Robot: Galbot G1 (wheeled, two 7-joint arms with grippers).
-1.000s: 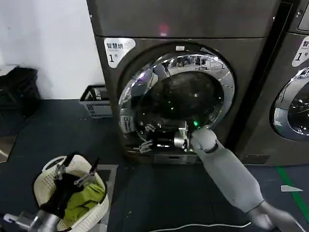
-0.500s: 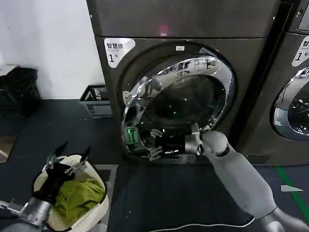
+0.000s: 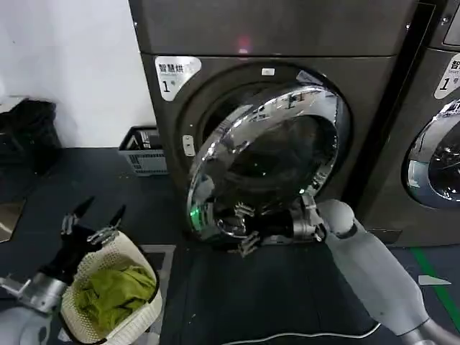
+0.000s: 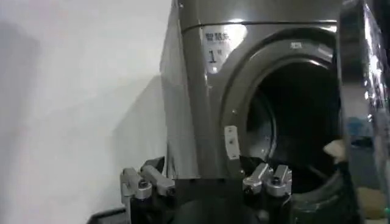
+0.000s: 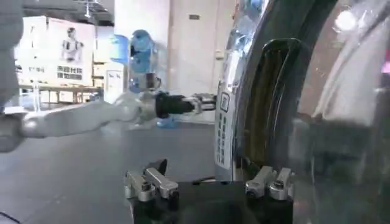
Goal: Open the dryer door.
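Observation:
The dryer door, round with a chrome rim and dark glass, stands partly swung out from the dryer, hinged at its right side. My right gripper is at the door's lower left rim, open, with the rim edge between its fingers. In the right wrist view the rim and its white sticker stand between the fingers of that gripper. My left gripper hangs open above the basket, holding nothing. The left wrist view shows this gripper facing the dark drum opening.
A white laundry basket with green cloth sits on the dark floor at front left. A grey crate stands beside the dryer. A neighbouring machine is on the right. A white cable lies on the floor.
The door has swung farther out from the dryer, with my right gripper moving outward and rightward along with its lower rim. My left gripper has risen and shifted left off the basket.

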